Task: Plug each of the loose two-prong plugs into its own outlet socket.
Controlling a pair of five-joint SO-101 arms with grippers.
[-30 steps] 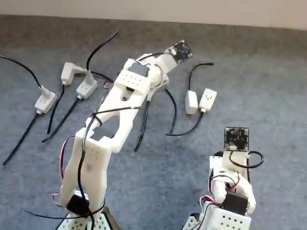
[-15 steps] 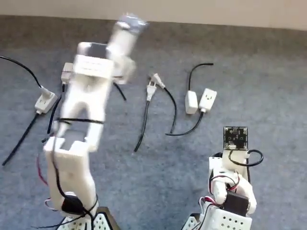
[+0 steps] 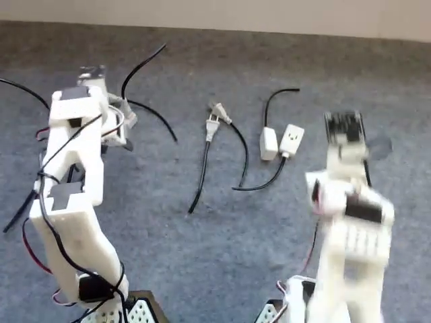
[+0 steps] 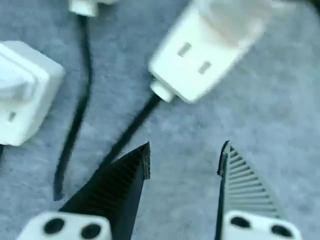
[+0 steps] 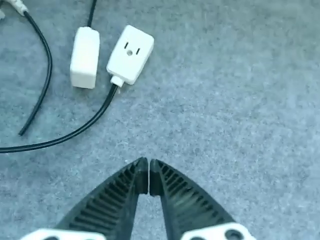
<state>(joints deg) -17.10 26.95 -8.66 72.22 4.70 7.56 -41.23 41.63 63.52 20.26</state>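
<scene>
Two loose two-prong plugs [image 3: 213,121] on black cords lie on the grey carpet at the middle of the high view. Right of them sit a white outlet socket [image 3: 291,138] and a white block [image 3: 269,142]; the right wrist view has the same socket [image 5: 130,54] and block [image 5: 84,57]. My right gripper [image 5: 146,176] is shut and empty, a short way from that socket. My left gripper [image 4: 185,157] is open over bare carpet, just short of a white two-slot socket [image 4: 200,55]. Another white socket [image 4: 20,95] lies beside it.
Black cords [image 3: 202,168] trail across the carpet between the arms. The left arm [image 3: 74,155] covers most of the left group of sockets. A pale wall edge [image 3: 269,17] runs along the far side. Bare carpet lies in front of the right arm.
The left arm has swung from the middle of the carpet over to the left group of sockets. The right arm has risen from its folded pose and stretched toward the right socket.
</scene>
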